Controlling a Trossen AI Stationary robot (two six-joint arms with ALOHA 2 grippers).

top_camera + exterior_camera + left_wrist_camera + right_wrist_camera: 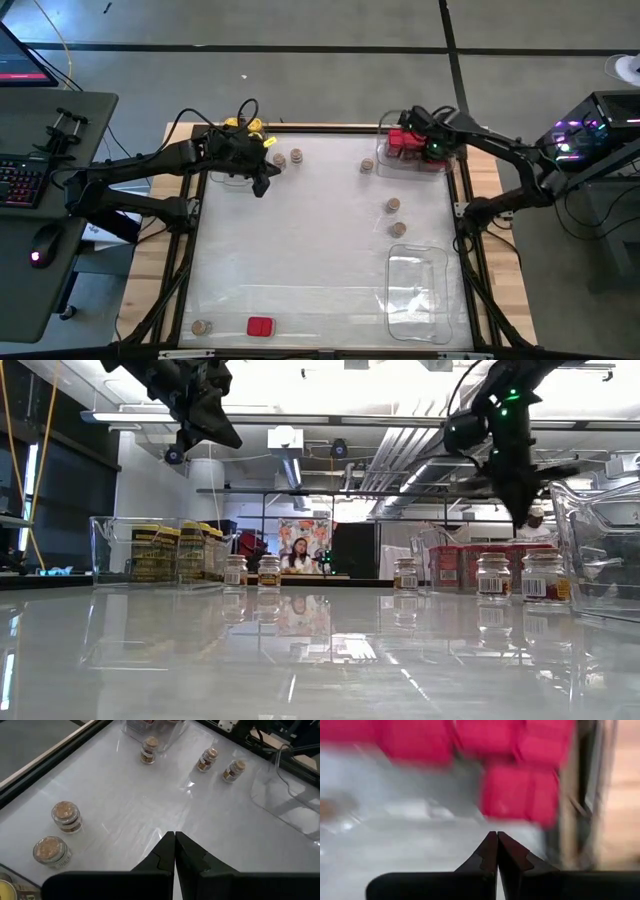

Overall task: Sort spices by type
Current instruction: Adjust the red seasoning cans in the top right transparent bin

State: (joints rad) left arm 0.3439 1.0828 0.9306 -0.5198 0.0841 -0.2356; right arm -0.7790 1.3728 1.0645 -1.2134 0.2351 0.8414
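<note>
Spices lie in 3 kinds across the counter (300,260). Yellow-lidded jars (243,126) sit in a clear tray at the far left corner and red boxes (403,143) in a clear tray at the far right corner. Tan-lidded jars are loose: 2 (288,158) just beside the yellow tray, 1 (367,167) beside the red tray, 2 (394,217) right of centre, and 1 (202,327) at the near left edge beside a stray red box (260,326). An empty clear tray (418,288) waits at the near right.

The left tool (262,186) hovers just in front of the yellow tray, its fingers (165,855) pressed together on nothing. The right tool (496,836) hangs over the red boxes, likewise closed and empty.

The deciding relation, as I judge it: the 2 tan jars by the yellow tray stand just to the right of the left tool, well apart from the right one, so the left arm is nearer. The upright jars would be taken from above, and the tool must spread first.
</note>
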